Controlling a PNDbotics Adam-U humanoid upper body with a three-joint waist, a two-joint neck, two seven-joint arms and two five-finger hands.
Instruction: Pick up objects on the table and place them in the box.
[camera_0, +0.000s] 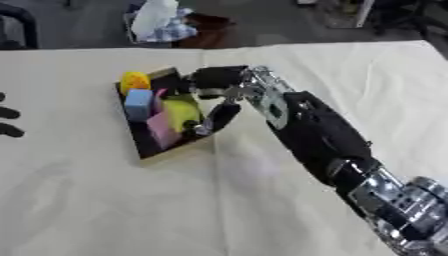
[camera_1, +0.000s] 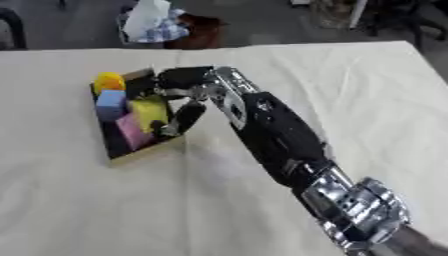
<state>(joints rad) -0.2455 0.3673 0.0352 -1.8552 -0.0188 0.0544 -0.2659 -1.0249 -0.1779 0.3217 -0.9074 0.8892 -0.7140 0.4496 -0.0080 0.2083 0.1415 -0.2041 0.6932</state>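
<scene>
A shallow wooden box (camera_0: 178, 152) with a dark inside lies on the cloth-covered table, left of centre. In it lie an orange-yellow round thing (camera_0: 134, 80), a blue block (camera_0: 138, 104), a pink block (camera_0: 162, 127) and a yellow-green block (camera_0: 181, 112). My right arm reaches in from the lower right, and my right hand (camera_0: 218, 78) hangs over the box's far right corner. It is open and holds nothing; one digit (camera_0: 219, 116) points down along the box's right wall beside the yellow-green block. A small dark part of my left hand (camera_0: 9, 114) shows at the left edge.
A cream cloth (camera_0: 105, 200) covers the whole table. Beyond the far edge stand a bag of white and blue stuff (camera_0: 162, 22) and a brown object (camera_0: 206, 30) on the floor. My right forearm (camera_0: 319, 135) crosses the table's right half.
</scene>
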